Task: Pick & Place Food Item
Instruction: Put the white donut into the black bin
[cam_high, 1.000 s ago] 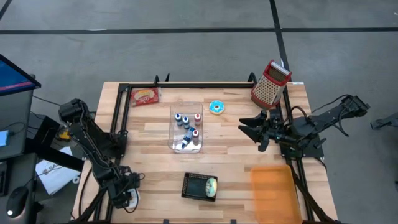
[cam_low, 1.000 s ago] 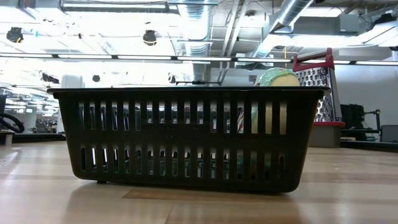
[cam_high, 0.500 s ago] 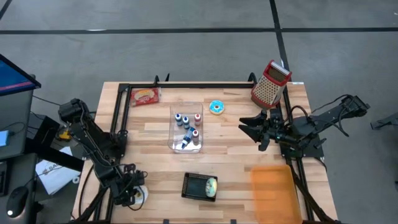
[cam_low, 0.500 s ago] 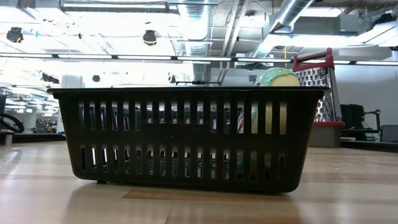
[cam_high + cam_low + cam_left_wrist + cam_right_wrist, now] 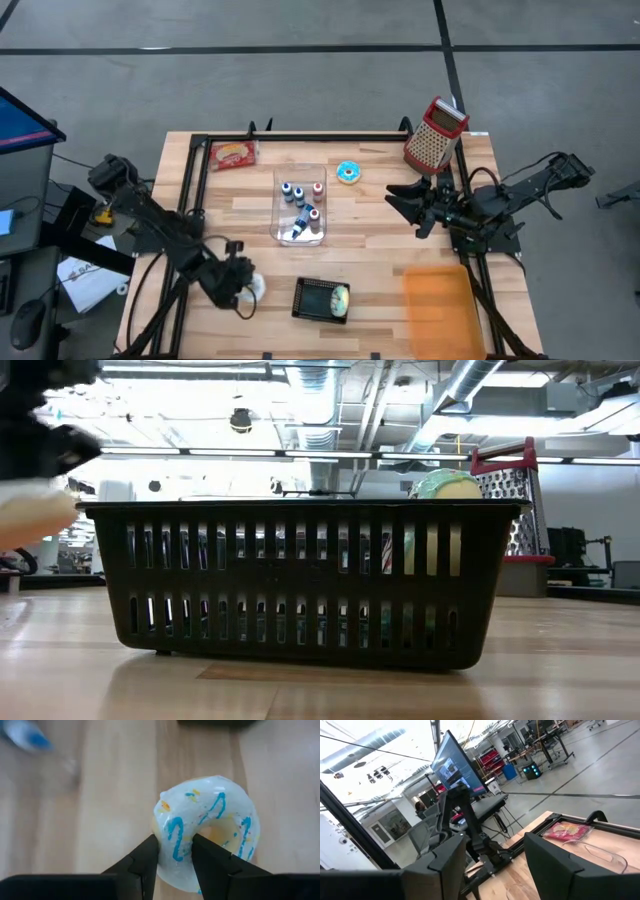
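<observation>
Left gripper (image 5: 175, 857) clamped on the rim of a white donut (image 5: 207, 827) with blue drizzle, one finger through its hole, the ring pinched between both fingers and carried clear of the table (image 5: 370, 250). Just to that gripper's right, a black basket (image 5: 320, 299) with a round food item inside. Farther right, right gripper (image 5: 400, 205) parked near the grater (image 5: 435, 133), fingers about half open and holding nothing.

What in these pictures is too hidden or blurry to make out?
- Low view: the basket's contents; its slatted wall hides all but a round top.
- Low view: the doughnut held by the left gripper is a pale blur at the edge.
- High view: the small bottles in the clear tray are too tiny to identify.
</observation>
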Tool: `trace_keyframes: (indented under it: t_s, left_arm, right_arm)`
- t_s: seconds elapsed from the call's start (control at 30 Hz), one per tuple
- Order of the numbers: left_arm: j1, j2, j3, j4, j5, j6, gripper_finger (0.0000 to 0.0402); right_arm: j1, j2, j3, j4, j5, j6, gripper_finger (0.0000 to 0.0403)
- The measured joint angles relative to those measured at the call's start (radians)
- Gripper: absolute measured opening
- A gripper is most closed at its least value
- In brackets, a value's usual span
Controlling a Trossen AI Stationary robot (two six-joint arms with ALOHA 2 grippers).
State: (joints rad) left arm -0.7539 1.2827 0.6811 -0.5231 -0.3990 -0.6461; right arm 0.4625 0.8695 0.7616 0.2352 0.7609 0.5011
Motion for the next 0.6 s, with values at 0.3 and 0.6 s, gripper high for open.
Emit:
trace_keyframes:
  t_s: [0.3, 0.6]
  left_arm:
    - [0.143, -0.155, 0.0, 0.13, -0.056, 0.519, 0.011]
    - [0.299, -0.097, 0.001, 0.465, -0.001, 0.93, 0.0111]
  right_arm:
    - [-0.009, 0.001, 0.0, 0.003, 0.011, -0.003, 0.0193]
    - [-0.017, 0.002, 0.0, 0.006, 0.034, -0.016, 0.0193]
